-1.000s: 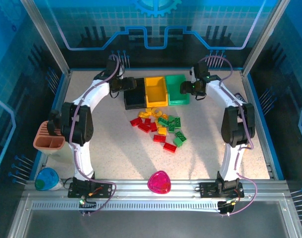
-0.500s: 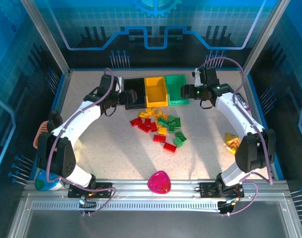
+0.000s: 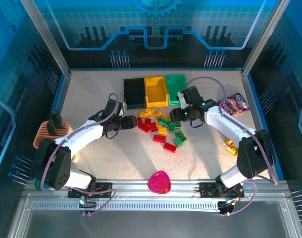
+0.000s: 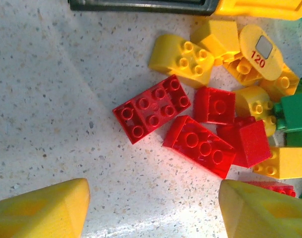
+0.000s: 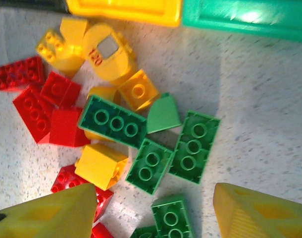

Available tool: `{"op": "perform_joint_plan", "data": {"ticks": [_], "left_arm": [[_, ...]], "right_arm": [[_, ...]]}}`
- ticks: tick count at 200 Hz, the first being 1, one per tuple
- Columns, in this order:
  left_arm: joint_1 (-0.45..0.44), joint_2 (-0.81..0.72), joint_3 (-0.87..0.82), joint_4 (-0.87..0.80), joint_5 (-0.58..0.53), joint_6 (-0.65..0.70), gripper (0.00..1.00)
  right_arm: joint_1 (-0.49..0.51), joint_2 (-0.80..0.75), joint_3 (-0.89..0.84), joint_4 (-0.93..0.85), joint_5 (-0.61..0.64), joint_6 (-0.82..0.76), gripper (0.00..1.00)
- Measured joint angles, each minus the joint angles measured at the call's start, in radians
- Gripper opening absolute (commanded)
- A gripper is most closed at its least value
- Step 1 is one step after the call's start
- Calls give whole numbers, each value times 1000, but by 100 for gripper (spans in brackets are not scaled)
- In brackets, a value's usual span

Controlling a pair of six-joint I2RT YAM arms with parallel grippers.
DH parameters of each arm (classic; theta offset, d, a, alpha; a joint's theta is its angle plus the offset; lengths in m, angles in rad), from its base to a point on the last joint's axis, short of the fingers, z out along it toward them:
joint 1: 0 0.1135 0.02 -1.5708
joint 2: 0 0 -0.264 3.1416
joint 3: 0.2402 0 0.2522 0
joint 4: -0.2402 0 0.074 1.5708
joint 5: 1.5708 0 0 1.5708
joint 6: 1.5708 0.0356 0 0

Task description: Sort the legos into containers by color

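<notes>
1. Legos (image 3: 160, 126): loose pile mid-table (image 3: 91, 94), just in front of the bins. Reds on the left side, greens on the right, yellows mixed thru middle & back.
2. Bins in a row at the far side, side by side: black bin (image 3: 134, 92) left, yellow bin (image 3: 156, 90) middle, green bin (image 3: 176, 88) right.
3. Left wrist view: eight-stud red brick (image 4: 152, 107) lies flat at the pile's edge, more reds just beside it. A round yellow piece w/ "120" sticker (image 4: 262, 52) sits behind, near the yellow bin's rim.
4. Right wrist view: green bricks (image 5: 193, 146) clustered together, yellow block (image 5: 100, 166) touching them on the red side.
5. Left gripper (image 3: 132, 122): low at the pile's left edge by the reds. Fingers (image 4: 42, 210) apart, only bare table btwn them.
6. Right gripper (image 3: 176, 115): over the pile's right side, above the greens. Fingers (image 5: 262, 210) apart. Nothing in the gap; the bricks lie on the table below.
7. Around: pink heart dish (image 3: 159, 182) at near edge, centre. Peach holder (image 3: 48, 135) far left. Purple packet (image 3: 234, 104) far right. Crumpled yellow thing (image 3: 231, 146) by the right arm.
</notes>
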Motion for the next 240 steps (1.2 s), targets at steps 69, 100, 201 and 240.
{"op": "perform_joint_plan", "data": {"ticks": [69,100,201,240], "left_arm": [[0,-22,-111,104,43,-48,70],[0,-82,-169,128,50,-71,70],[0,-210,-219,125,26,-73,71],[0,-231,-243,123,16,-73,71]], "right_arm": [[147,182,75,14,42,-33,72],[172,251,145,2,92,-32,73],[225,435,331,-86,233,-3,70],[240,474,370,-111,285,14,57]]}}
